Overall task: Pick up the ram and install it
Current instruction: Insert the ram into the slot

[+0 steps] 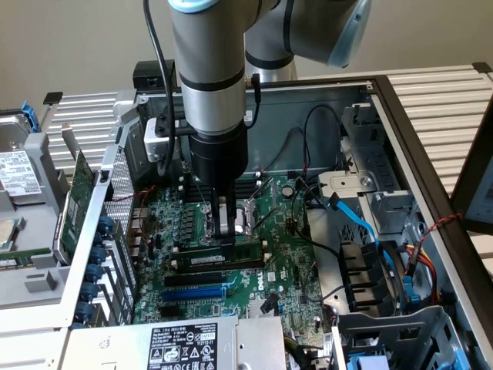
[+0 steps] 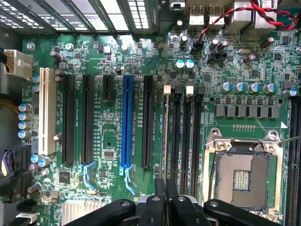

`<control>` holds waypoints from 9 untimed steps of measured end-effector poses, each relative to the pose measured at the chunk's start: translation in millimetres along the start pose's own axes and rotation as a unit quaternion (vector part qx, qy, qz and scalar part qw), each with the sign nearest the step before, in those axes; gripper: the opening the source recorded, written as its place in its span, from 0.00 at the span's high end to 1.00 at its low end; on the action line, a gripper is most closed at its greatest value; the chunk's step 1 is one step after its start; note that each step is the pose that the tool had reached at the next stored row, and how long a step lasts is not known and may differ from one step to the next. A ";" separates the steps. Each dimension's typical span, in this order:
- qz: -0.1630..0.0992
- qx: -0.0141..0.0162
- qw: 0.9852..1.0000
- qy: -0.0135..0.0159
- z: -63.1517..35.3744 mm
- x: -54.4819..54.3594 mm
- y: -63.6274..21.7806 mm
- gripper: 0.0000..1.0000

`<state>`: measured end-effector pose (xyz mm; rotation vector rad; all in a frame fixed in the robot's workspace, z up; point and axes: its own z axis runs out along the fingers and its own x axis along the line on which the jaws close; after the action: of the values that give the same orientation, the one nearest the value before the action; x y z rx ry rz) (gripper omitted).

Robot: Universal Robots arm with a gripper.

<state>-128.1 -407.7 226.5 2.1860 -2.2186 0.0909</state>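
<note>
Claw [image 1: 225, 231] apparently clamping one ram [image 1: 223, 254], one blue slot [image 2: 126, 123], one motherboard [image 2: 113, 136]

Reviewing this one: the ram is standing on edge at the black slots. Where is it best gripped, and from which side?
Grip the ram by its long top edge near the middle, coming straight down from above, pinching its two flat faces. It stands upright among the slots, so probably only the top is free. The gripper is shut there.
</note>
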 end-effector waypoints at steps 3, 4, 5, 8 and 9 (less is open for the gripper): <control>0.000 0.000 1.000 0.000 -2.7 0.2 0.0 0.80; 0.000 0.000 1.000 0.000 -4.4 0.2 0.0 0.80; 0.000 0.000 1.000 0.000 -6.5 0.4 0.0 0.80; 0.000 0.000 1.000 -0.001 -13.2 0.7 -0.2 0.80; 0.000 0.000 1.000 -0.001 -14.9 0.8 -0.2 0.80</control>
<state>-128.2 -407.7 241.4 2.1864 -2.2195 0.0877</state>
